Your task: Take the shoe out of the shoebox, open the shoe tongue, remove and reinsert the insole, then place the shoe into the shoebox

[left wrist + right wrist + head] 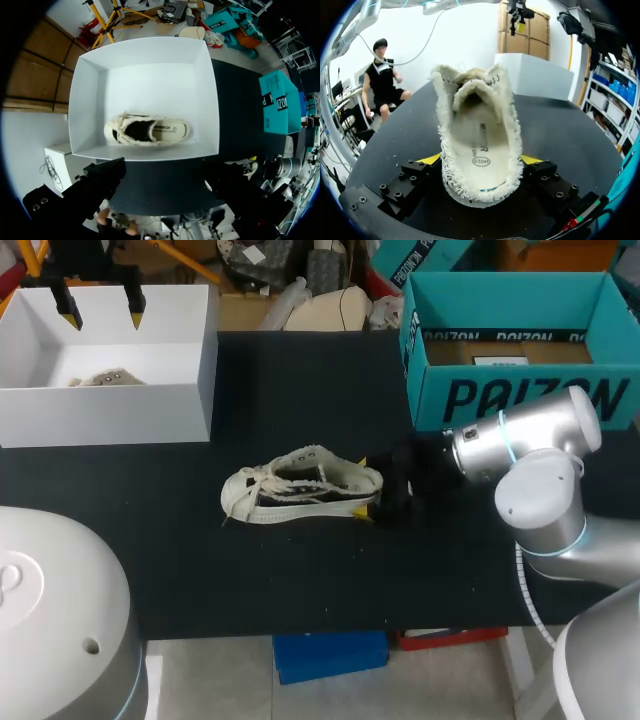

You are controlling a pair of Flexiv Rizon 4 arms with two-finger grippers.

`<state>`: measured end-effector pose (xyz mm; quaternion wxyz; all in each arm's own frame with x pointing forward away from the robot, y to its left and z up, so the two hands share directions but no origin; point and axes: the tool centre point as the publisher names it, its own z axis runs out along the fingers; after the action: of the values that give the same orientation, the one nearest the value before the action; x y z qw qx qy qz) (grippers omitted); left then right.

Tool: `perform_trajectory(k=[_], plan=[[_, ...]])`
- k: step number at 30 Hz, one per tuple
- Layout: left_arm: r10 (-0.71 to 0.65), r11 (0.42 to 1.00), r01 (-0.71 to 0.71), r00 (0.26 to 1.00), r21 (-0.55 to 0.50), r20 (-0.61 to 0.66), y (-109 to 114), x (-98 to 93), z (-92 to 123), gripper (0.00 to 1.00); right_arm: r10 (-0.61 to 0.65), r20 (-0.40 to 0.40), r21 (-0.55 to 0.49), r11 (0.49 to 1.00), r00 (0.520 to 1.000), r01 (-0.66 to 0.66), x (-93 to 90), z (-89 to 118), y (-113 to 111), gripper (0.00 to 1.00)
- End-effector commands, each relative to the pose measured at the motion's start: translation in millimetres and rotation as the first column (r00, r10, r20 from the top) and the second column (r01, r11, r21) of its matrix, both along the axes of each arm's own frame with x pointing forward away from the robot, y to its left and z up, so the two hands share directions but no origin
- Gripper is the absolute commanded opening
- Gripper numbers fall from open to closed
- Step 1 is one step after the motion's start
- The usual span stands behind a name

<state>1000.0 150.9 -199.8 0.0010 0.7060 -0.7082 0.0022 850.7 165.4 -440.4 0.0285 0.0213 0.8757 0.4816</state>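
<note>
A cream low-top shoe [300,485] with frayed edges lies on its sole in the middle of the black table, toe toward the left. My right gripper [366,487] is at its heel, one yellow tip on each side. In the right wrist view the heel of the shoe [480,140] sits between the fingers of the right gripper [481,165]; the fringe laps over the tips, the heel shows no squeeze, and the insole is visible inside. My left gripper [100,310] hangs open above the white shoebox [190,360], which holds a second cream shoe [147,131].
A teal cardboard box [520,395] stands open at the back right of the table, just beyond my right arm. The white shoebox [150,70] fills the back left corner. Bare black tabletop [300,580] lies in front of the shoe.
</note>
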Motion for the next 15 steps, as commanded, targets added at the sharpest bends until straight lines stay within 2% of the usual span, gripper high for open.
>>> perform_trajectory(k=[1,6,10,15], plan=[[0.001,1.0,-0.001,1.0,0.002,-0.001,0,-0.1,0,1.0,-0.001,-0.001,-0.001,1.0,1.0,0.001,3.1,-3,3,0.0],[0.001,1.0,-0.001,1.0,0.002,-0.001,0,-0.1,0,1.0,-0.001,-0.001,-0.001,1.0,1.0,0.001,3.1,-3,3,0.0],[-0.004,0.995,-0.004,0.997,0.101,0.077,-16,-7.3,9,1.0,-0.001,-0.001,-0.001,1.0,1.0,0.001,3.1,-3,3,0.0],[-0.019,0.987,0.006,0.997,0.16,0.077,-41,-9.2,17,1.0,-0.001,-0.001,-0.001,1.0,1.0,0.001,3.1,-3,3,0.0]])
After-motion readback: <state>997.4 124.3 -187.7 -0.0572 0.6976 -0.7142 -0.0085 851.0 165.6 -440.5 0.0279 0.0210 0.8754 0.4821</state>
